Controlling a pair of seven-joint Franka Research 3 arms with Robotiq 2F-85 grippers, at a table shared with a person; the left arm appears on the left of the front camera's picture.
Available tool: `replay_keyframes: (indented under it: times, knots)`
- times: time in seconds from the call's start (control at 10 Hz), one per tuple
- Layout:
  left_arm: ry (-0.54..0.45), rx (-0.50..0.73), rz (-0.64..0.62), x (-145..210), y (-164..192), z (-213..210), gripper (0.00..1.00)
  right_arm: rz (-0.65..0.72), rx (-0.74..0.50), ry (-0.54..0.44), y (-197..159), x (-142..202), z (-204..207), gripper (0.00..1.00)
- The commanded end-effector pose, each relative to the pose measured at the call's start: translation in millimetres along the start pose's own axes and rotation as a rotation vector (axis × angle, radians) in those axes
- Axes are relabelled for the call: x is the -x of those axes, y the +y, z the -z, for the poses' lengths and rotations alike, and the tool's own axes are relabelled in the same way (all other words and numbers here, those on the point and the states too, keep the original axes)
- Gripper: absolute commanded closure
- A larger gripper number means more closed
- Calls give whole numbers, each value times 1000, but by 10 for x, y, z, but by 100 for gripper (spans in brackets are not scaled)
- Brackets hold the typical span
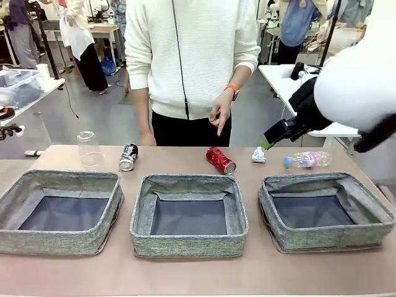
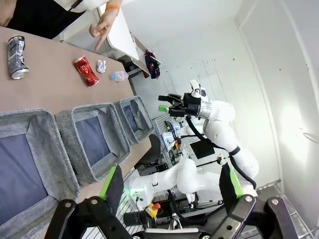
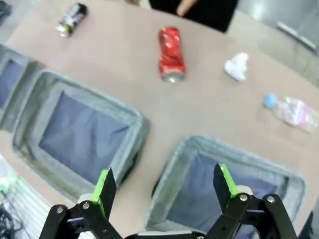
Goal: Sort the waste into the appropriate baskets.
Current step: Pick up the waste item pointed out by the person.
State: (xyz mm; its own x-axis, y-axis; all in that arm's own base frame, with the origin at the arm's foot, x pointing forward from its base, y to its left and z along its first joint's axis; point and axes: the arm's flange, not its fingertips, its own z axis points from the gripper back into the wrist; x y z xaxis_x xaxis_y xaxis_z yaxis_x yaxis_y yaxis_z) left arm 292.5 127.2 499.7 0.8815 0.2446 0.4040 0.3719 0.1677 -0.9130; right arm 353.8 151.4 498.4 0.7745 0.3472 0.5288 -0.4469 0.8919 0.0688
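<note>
Brown desk [image 1: 185, 272] carries three low rectangular grey fabric baskets with dark lining in a row along the near side: left basket [image 1: 62, 177], middle basket [image 1: 189, 180], right basket [image 1: 322, 179]. The dark lining shows in each.

The waste sits in a line behind the baskets, all of it on the desk top:
- Clear plastic cup [image 1: 90, 150] stands with its wider end down, behind the left basket.
- Black-and-silver can [image 1: 128, 157] lies on its side just beside the cup.
- Crushed red can [image 1: 220, 160] lies on its side behind the middle basket's right corner.
- Crumpled white paper wad [image 1: 259, 154] lies behind the right basket's left corner.
- Clear bottle with pink label [image 1: 307, 160] and blue cap lies on its side right of the wad.

A person in a white sweater stands at the far edge. The person's hand [image 1: 221, 114] points a finger down above the red can.

Right end effector [image 3: 163, 174] hangs in the air over the middle and right baskets. Its jaws are spread wide with nothing between them. Left end effector [image 2: 169, 169] is high over the desk's left end, jaws also wide apart and holding nothing.
</note>
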Motion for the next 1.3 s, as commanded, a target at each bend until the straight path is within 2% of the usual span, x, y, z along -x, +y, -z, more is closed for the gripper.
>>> replay_keyframes:
  times: [0.0, 0.1, 0.2, 0.5, 0.7, 0.9, 1.0, 1.2]
  knots:
    - [-7, 18, 21, -12, -21, 7, 0, 39, 19, 92, 53, -453, 342, 0]
    - [-7, 18, 21, -12, -21, 7, 0, 47, 21, 113, 39, -676, 595, 0]
    - [-7, 18, 21, -12, -21, 7, 0, 89, 75, 147, 26, -826, 836, 0]
    - [-7, 18, 21, -12, -21, 7, 0, 89, 2, 220, 0, -1270, 1537, 0]
    - [-7, 18, 21, -12, -21, 7, 0, 75, 22, 227, 45, -1524, 1961, 0]
    - [-7, 18, 21, -12, -21, 7, 0, 83, 30, 271, 27, -1634, 2395, 0]
    - [-7, 18, 21, -12, -21, 7, 0, 84, 32, 264, 17, -1650, 2576, 0]
    - [-7, 18, 21, -12, -21, 7, 0, 69, 41, 287, 9, -1592, 2951, 0]
